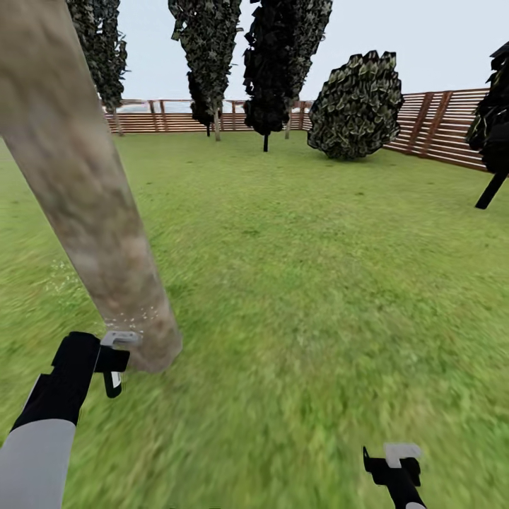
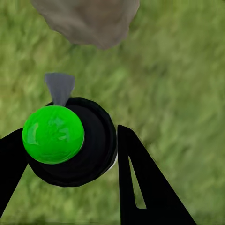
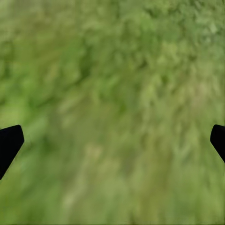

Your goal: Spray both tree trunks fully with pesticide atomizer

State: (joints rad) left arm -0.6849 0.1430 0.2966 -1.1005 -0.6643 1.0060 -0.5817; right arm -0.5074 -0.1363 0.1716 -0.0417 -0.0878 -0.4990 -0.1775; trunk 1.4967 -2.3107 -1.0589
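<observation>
Atomizer (image 2: 70,143): black round body, glossy green cap, grey nozzle aimed at trunk base; clamped between left gripper (image 2: 70,154) fingers. Trunk (image 1: 85,205): thick, pale beige-grey, blotched, rising from grass (image 1: 318,283). White pesticide specks (image 1: 134,316) scattered low on trunk, near the base.

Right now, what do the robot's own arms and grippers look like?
The left arm has a smooth light grey forearm sleeve that ends in a black wrist housing. The left gripper carries a pale grey bracket, and in its wrist view its fingers are flat black wedges with a slim triangular cutout. The right gripper is likewise black with a pale grey bracket. No cables or markings are visible.
</observation>
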